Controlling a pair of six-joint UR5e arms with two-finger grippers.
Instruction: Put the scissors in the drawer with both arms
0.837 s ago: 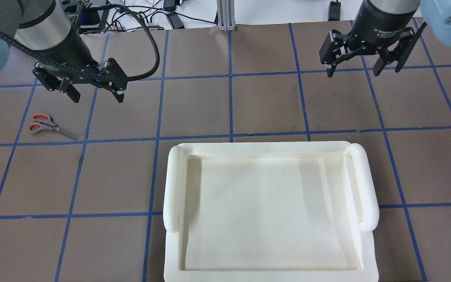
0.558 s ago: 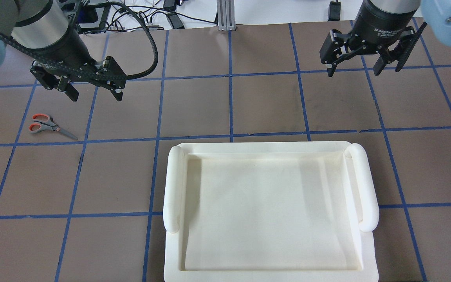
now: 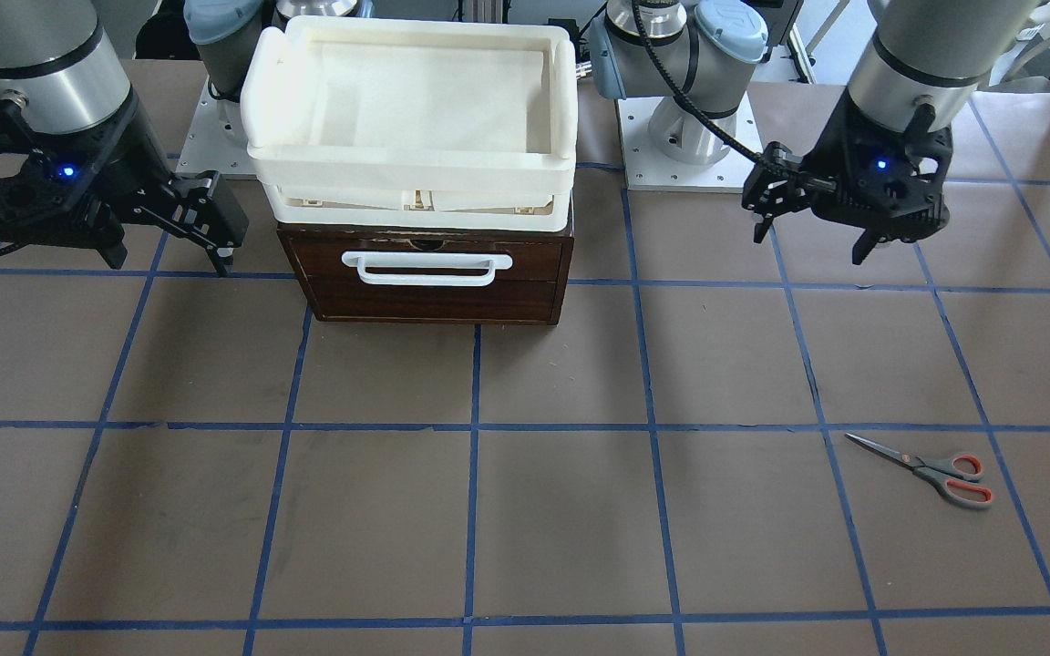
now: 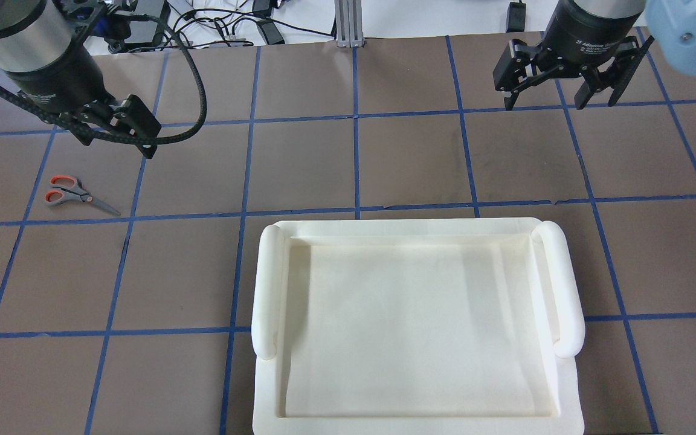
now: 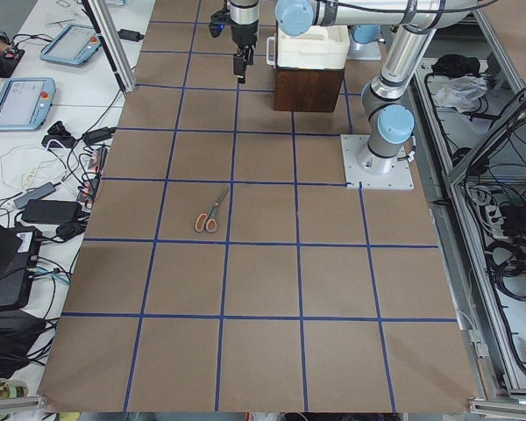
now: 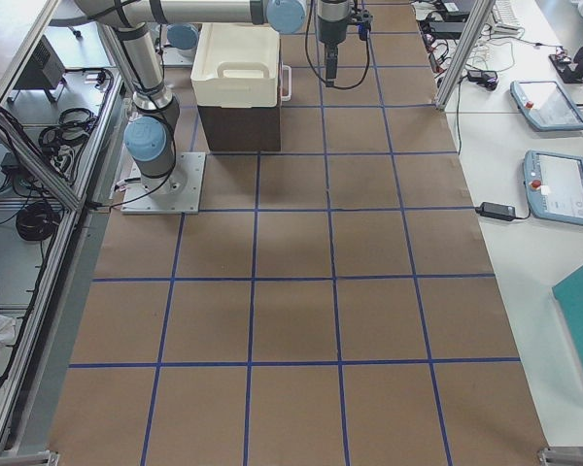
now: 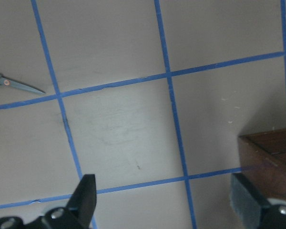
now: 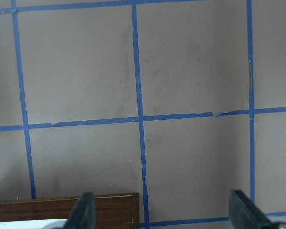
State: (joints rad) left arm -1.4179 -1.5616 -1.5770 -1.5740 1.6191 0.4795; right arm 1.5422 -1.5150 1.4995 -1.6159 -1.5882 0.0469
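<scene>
We see the scissors (image 3: 931, 469) lying flat, blades together, on the bench (image 3: 379, 510) on the robot's left side, well apart from the drawer (image 3: 429, 290), which sits closed beneath a cream tray (image 3: 411, 173). The left end effector (image 7: 164, 188) hangs above the bench, released and holding nothing, clear of the scissors. The right end effector (image 8: 163, 200) hangs likewise released on the drawer's other side.

Left claw (image 4: 117, 145) spread wide, right claw (image 4: 544, 106) likewise
</scene>
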